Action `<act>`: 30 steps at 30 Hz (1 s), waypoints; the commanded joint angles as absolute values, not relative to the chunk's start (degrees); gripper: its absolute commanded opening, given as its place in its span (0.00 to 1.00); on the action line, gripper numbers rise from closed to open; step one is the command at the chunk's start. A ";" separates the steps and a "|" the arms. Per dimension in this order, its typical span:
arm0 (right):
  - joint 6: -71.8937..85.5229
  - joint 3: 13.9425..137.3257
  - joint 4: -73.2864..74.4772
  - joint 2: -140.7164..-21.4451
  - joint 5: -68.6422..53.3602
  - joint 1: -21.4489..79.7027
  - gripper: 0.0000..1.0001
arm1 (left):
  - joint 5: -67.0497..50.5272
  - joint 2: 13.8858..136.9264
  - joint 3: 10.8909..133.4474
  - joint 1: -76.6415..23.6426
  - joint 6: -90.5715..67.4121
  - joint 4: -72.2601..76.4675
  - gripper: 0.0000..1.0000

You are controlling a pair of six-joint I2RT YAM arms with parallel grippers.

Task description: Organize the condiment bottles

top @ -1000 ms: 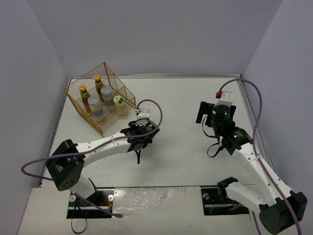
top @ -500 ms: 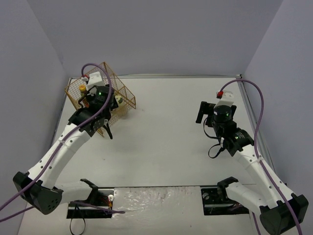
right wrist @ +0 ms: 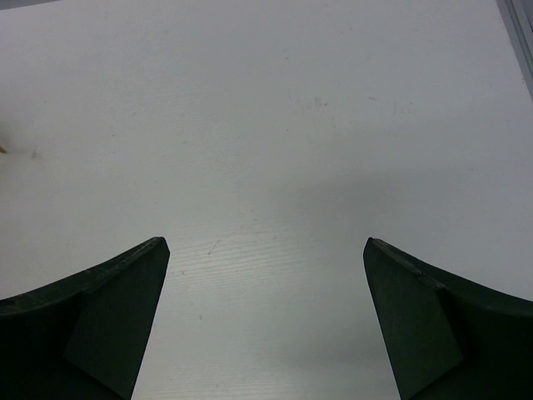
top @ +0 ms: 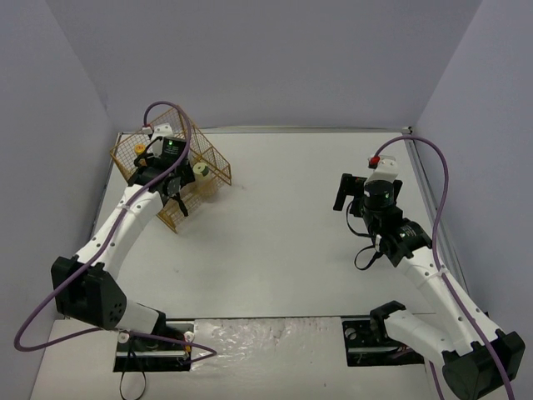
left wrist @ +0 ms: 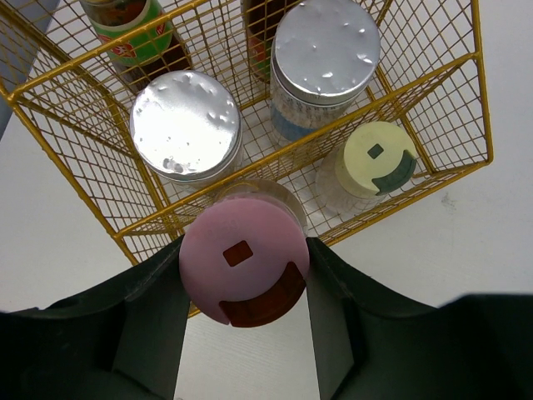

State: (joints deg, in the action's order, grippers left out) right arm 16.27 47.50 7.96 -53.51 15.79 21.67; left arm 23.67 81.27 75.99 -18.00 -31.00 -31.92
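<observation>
While left gripper (left wrist: 243,250) jaws clamped pink-capped bottle (left wrist: 243,262) at near rim of gold wire basket (left wrist: 75,142), silver-lidded bottles (left wrist: 186,125) and green-capped bottle (left wrist: 379,158) stood inside basket. Right gripper (right wrist: 266,250) jaws stood wide apart, empty, above table (right wrist: 266,100).

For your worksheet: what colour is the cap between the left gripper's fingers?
Pink cap, clearest in the left wrist view.

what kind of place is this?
Probably a robot lab test cell: plain walls box in a white table, two arms bolted to it, a gold wire basket of condiment bottles as props, the left gripper holding a pink-capped bottle.
</observation>
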 commanded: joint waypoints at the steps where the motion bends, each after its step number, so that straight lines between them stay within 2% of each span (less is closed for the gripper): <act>1: 15.82 47.64 4.48 -52.38 16.08 21.27 1.00 | 22.51 80.41 77.27 -17.49 -31.19 -28.66 0.12; 5: 15.96 47.41 4.25 -52.68 15.96 21.20 1.00 | 23.17 81.87 75.69 -17.49 -31.75 -27.36 0.12; 12: 15.85 47.05 3.87 -52.27 15.41 21.27 1.00 | 23.47 85.36 73.75 -17.00 -32.31 -24.24 0.26; 18: 15.48 47.11 3.78 -51.95 14.78 21.27 1.00 | 22.36 88.27 72.35 -16.70 -33.20 -22.93 0.50; 26: 15.04 47.62 3.86 -51.37 13.64 21.36 1.00 | 21.80 85.04 73.24 -16.70 -32.62 -25.18 0.89; 30: 14.85 48.93 3.98 -49.94 12.93 21.27 1.00 | 20.24 80.04 75.07 -16.70 -31.48 -28.94 0.97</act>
